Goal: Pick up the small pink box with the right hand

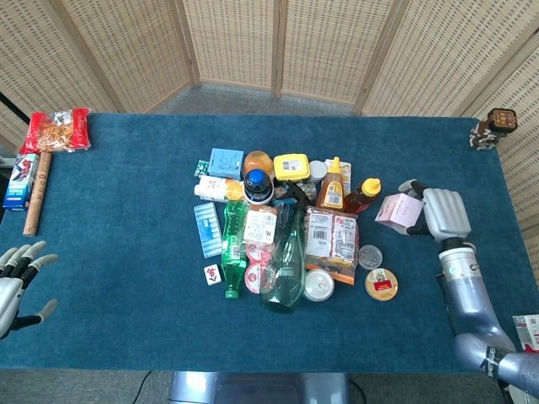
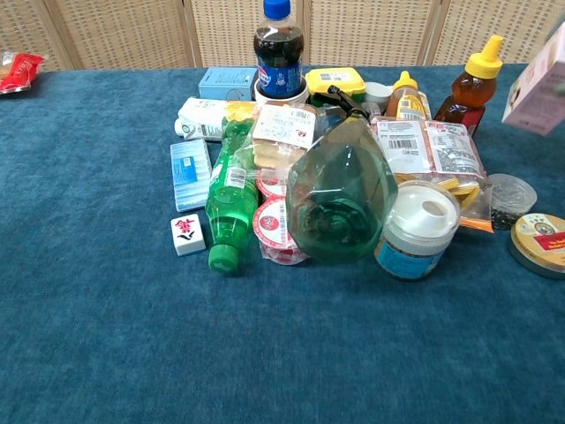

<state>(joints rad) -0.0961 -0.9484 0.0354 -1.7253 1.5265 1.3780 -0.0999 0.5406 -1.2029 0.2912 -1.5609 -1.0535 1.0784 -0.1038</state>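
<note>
The right hand [image 1: 444, 213] grips the small pink box [image 1: 395, 211], tilted and lifted clear of the worktop [image 1: 126, 210], right of the honey bottle [image 1: 364, 193]. The chest view shows only the box's corner at its right edge, not the hand. The left hand [image 1: 18, 278], fingers spread and holding nothing, shows in the head view alone. Blue cloth covers the worktop; woven screens [image 1: 278, 42] stand behind. No label reads clearly.
</note>
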